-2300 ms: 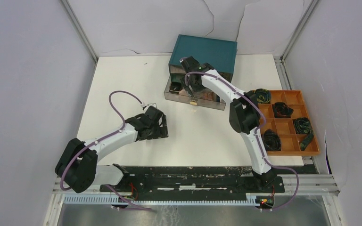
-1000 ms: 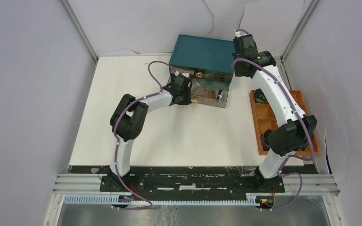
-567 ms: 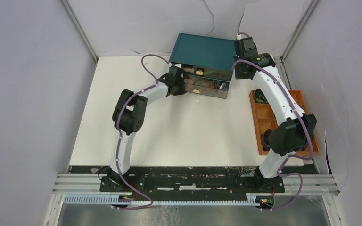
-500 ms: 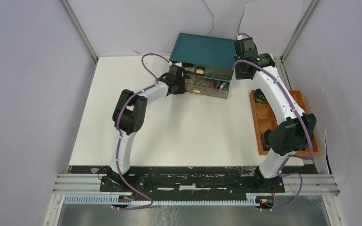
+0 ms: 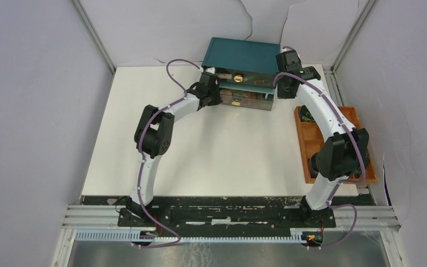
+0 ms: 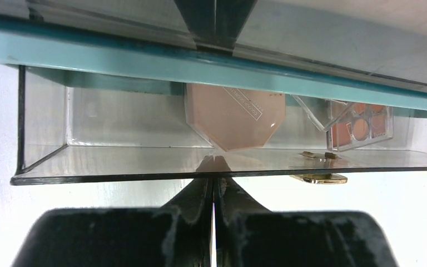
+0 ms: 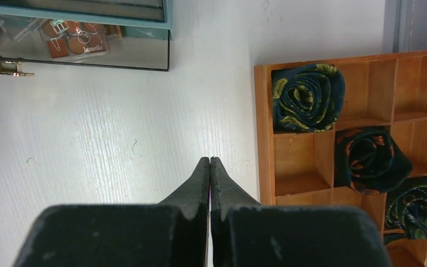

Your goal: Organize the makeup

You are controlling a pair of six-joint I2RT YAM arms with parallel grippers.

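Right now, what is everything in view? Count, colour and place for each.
table: one, white, under everything
drawer box: one, teal, far edge of table
pink compact: one, octagonal, lower clear drawer
palette: one, orange-peach pans, same drawer, beside compact
gold knobs: two, one per drawer front
wooden tray: one, orange-brown, right side of table
fabric rolls: four seen, dark patterned, tray compartments
left gripper: shut, tips at lower drawer front
right gripper: shut, over bare table

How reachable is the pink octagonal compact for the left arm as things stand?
Probably not. The left gripper is shut, tips at the front wall of the clear drawer; the pink octagonal compact lies behind that wall, with the teal shelf partly over it.
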